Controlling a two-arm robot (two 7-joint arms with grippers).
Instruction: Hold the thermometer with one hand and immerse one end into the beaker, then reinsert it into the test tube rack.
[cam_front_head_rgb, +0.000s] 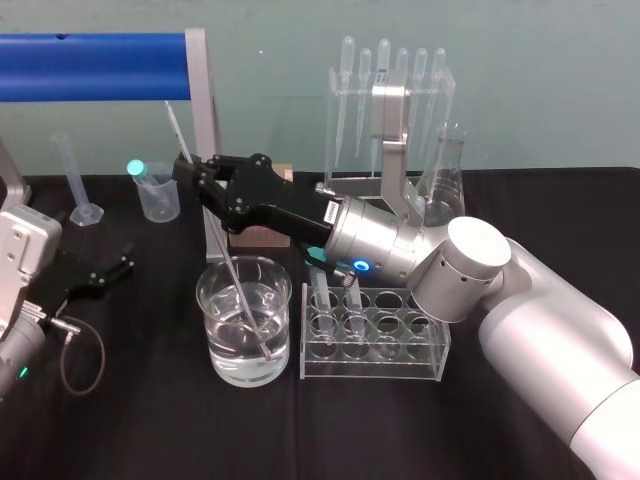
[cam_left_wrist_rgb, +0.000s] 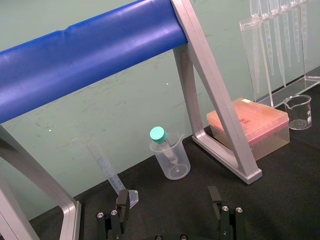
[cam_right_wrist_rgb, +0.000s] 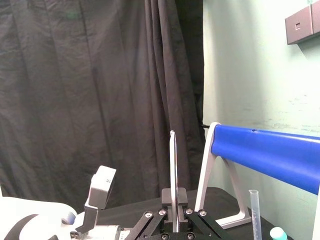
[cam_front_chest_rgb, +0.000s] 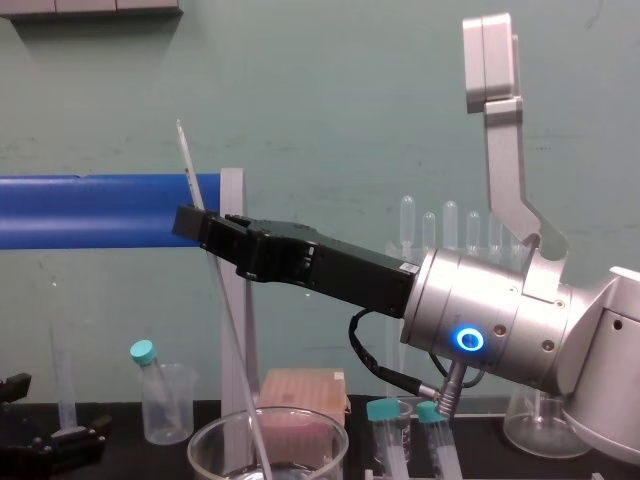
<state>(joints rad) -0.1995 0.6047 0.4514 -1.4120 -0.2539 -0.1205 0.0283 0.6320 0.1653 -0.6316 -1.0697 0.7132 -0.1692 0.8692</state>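
Observation:
My right gripper (cam_front_head_rgb: 190, 172) is shut on the thermometer (cam_front_head_rgb: 176, 128), a thin whitish glass rod, and holds it above the beaker (cam_front_head_rgb: 222, 350). The rod leans, its top end up and away and its lower end down inside the beaker, where it dips into the water. From the chest the thermometer (cam_front_chest_rgb: 225, 320) runs from the black fingers (cam_front_chest_rgb: 200, 225) down past the beaker's rim (cam_front_chest_rgb: 205, 440). The right wrist view shows the rod (cam_right_wrist_rgb: 173, 165) standing between the fingertips. The clear test tube rack (cam_front_head_rgb: 375, 358) stands right beside the beaker. My left gripper (cam_left_wrist_rgb: 167, 212) is parked open at the table's left.
A small plastic beaker (cam_front_head_rgb: 157, 195) with a teal-capped tube and a graduated cylinder (cam_front_head_rgb: 78, 185) stand at the back left. The blue bar on its frame (cam_front_head_rgb: 95, 65) runs behind them. A pipette stand (cam_front_head_rgb: 390, 110), a conical flask (cam_front_head_rgb: 445, 170) and a pink box (cam_left_wrist_rgb: 250, 125) stand behind.

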